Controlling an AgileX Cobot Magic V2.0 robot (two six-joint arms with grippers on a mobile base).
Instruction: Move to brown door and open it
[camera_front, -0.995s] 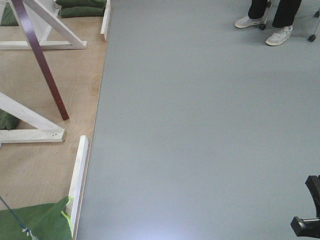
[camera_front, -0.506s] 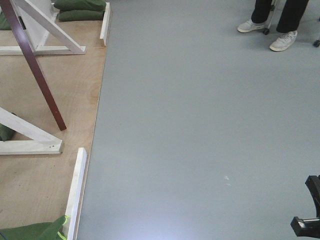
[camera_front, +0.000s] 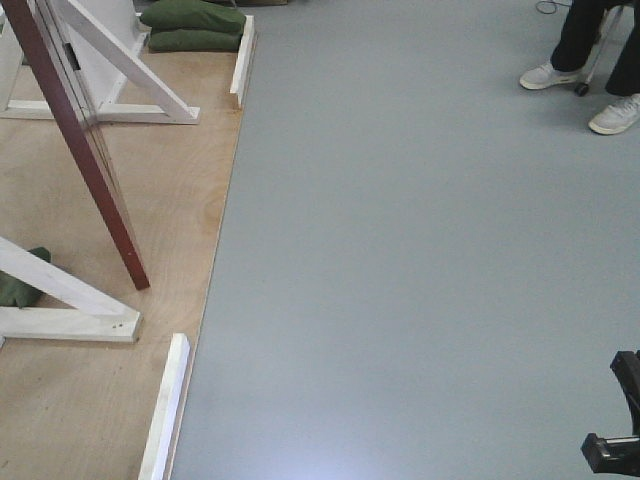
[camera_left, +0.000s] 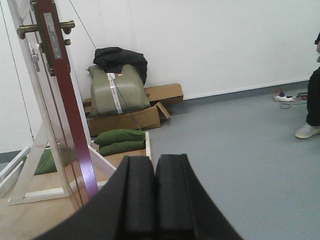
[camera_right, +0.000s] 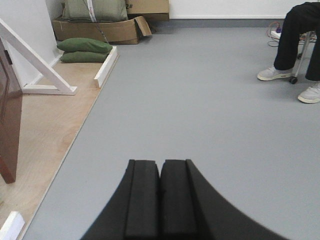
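The brown door (camera_front: 85, 150) stands edge-on on the plywood platform at the left, swung partly open. In the left wrist view the brown door (camera_left: 65, 105) shows its lock edge, with the brass lever handle (camera_left: 37, 29) at the top left and a key hanging below it. A corner of the brown door (camera_right: 9, 125) shows at the left of the right wrist view. My left gripper (camera_left: 155, 161) is shut and empty, well short of the door. My right gripper (camera_right: 160, 164) is shut and empty over the grey floor.
White wooden braces (camera_front: 70, 305) and a low white kerb (camera_front: 165, 420) edge the plywood platform (camera_front: 180, 200). Green sandbags (camera_front: 195, 25) lie at its far end. Cardboard boxes (camera_left: 130, 117) stand by the wall. A seated person's feet (camera_front: 585, 95) are at the far right. A black part (camera_front: 615, 440) shows at the bottom right.
The view has shifted: the door, braces and platform have slid right and down in the frame, the person's feet have moved right, and the near green sandbag has left the view.
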